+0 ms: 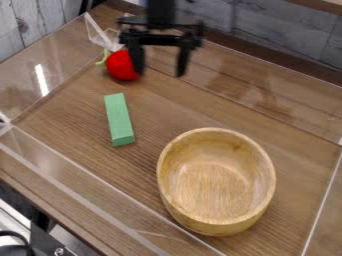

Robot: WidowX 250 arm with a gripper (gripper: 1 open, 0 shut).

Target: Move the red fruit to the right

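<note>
The red fruit [120, 64] is a small round bright red toy near the back left of the wooden table, partly covered by one black finger. My gripper [159, 60] hangs just right of it pointing down, jaws spread wide and open. Its left finger [136, 58] stands in front of the fruit's right side, and the right finger [183, 60] is clear of it, over bare wood. Nothing is held. Whether the finger touches the fruit cannot be told.
A green rectangular block [119, 119] lies in front of the fruit. A large wooden bowl [174, 180] sits at the front right. Clear plastic walls [40, 75] fence the table on all sides.
</note>
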